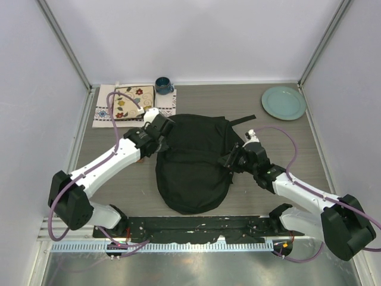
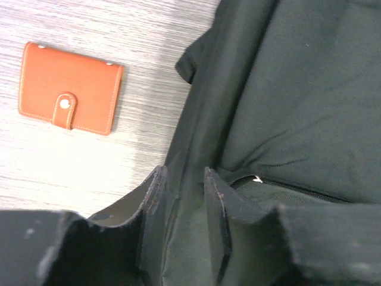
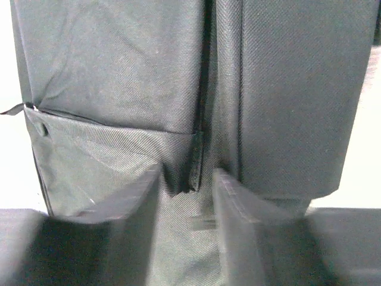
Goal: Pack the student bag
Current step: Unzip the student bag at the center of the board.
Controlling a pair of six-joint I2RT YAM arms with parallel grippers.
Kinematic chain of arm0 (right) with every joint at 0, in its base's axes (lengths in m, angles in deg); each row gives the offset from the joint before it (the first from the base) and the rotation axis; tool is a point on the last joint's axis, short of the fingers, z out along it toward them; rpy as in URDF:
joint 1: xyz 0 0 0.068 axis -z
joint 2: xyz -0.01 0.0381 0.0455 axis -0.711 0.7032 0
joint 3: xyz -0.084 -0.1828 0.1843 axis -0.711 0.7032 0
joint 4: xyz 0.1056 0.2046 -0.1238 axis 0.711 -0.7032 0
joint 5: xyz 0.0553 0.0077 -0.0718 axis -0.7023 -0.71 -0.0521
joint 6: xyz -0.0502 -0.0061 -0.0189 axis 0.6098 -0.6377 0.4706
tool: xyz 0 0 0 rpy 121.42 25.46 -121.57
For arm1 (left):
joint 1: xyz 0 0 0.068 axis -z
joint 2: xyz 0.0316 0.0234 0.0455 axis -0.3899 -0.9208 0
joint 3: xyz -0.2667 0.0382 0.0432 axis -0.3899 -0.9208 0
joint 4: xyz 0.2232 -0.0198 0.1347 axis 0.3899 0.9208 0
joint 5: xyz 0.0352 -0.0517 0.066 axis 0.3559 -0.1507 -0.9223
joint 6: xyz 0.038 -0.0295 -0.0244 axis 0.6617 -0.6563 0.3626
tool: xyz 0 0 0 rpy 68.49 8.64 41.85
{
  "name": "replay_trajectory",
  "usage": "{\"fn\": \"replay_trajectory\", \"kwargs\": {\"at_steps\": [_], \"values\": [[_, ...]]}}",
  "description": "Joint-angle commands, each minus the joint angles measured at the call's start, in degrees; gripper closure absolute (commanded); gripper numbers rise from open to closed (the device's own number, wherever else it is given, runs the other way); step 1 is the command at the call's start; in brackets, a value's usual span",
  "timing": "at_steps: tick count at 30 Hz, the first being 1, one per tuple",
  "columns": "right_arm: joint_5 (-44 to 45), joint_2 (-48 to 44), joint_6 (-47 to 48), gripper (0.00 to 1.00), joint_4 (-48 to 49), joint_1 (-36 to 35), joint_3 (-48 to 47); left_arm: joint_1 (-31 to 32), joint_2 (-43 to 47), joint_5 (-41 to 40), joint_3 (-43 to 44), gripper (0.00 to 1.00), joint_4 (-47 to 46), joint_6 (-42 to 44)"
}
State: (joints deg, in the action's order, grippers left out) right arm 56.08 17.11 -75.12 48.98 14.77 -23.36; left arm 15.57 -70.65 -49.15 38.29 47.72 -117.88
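Left claw (image 1: 165, 125) is seen from above at the top left edge of the student bag (image 1: 193, 173), and the right claw (image 1: 229, 161) is seen at its right edge. The bag is laid flat in the middle of the table (image 1: 333, 143). A green plate (image 1: 283, 102), a blue mug (image 1: 164, 85) and a patterned cloth (image 1: 104, 113) are set near the back. From the left wrist, the bag's edge is seen below the two open fingers (image 2: 153, 199). An orange wallet (image 2: 70, 88) is seen lying shut on the table just beside the bag. From the right wrist, a fold of the bag is seen between the open fingers (image 3: 229, 199). It is judged that the bag is being let go by both claws. Any new hold should be tight, and the cloth should be pulled apart slowly and evenly, so that nothing slips out.
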Motion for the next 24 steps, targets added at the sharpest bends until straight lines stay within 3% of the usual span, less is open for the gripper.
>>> {"fn": "replay_trajectory", "kwargs": {"at_steps": [1, 3, 4, 10, 13, 19, 24], "values": [[2.8, -2.2, 2.0, 0.44, -3.8, 0.8, -0.9, -0.9, 3.3, -4.0, -1.0, 0.52, 2.0, 1.2], [3.6, -3.5, 2.3, 0.36, -4.8, 0.8, -1.7, -1.1, 4.5, -4.2, -1.8, 0.47, 2.5, 1.0], [3.9, -4.7, 2.6, 0.30, -7.1, 0.8, -2.1, -1.3, 5.1, -4.4, -2.2, 0.38, 2.5, 0.9], [4.7, -9.2, 3.0, 0.25, -13.0, 0.8, -5.1, -2.9, 9.9, -4.5, -5.7, 0.11, 3.2, 0.1], [4.5, -10.6, 3.1, 0.24, -15.2, 0.8, -6.3, -4.2, 13.4, -4.3, -7.7, 0.03, 3.0, 0.0], [4.4, -13.7, 2.4, 0.24, -18.0, 0.8, -7.3, -7.4, 20.0, -1.5, -12.2, 0.00, 1.6, 0.5], [-0.2, -13.3, 1.2, 0.25, -13.8, 0.8, -7.4, -9.3, 22.9, 2.6, -16.0, 0.00, -0.6, 1.3]]}}
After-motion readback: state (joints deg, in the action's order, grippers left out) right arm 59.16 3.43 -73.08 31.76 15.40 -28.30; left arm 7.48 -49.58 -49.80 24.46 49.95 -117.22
